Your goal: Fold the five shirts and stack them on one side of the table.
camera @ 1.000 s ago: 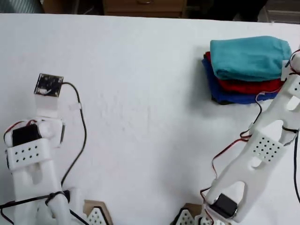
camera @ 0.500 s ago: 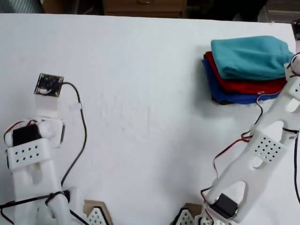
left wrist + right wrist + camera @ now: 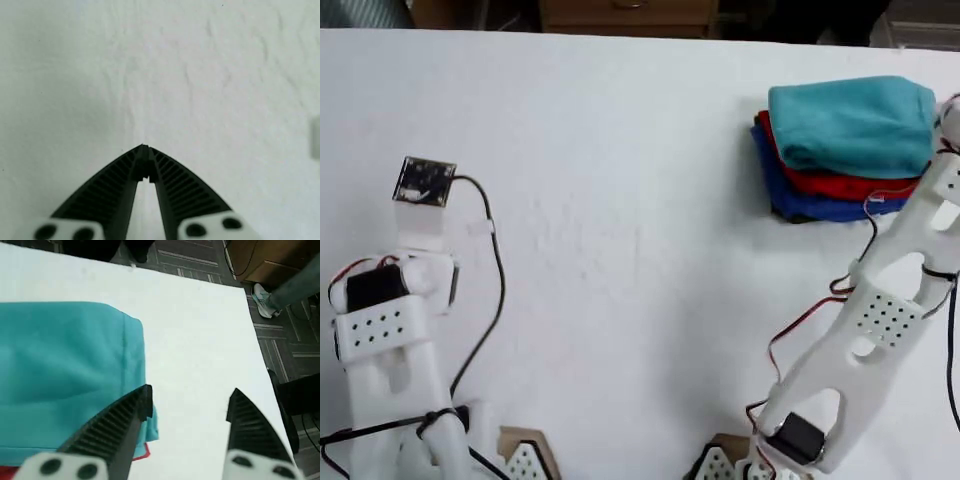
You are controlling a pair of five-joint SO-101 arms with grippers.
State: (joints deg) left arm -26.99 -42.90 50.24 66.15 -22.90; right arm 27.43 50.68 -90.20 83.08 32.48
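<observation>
A folded teal shirt point(image 3: 850, 122) tops the stack on the bench's point(image 3: 620, 150) far right side, over a red shirt point(image 3: 840, 182) and a blue shirt point(image 3: 810, 207). The right arm point(image 3: 885, 315) stands beside the stack, jaws spread open over the teal shirt's edge, gripping nothing. The left arm point(image 3: 380, 330) hangs above bare bench, jaws closed and empty.

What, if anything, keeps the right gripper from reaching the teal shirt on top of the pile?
Probably nothing, so yes: the right gripper is open at the edge of the teal shirt, with nothing between them.
</observation>
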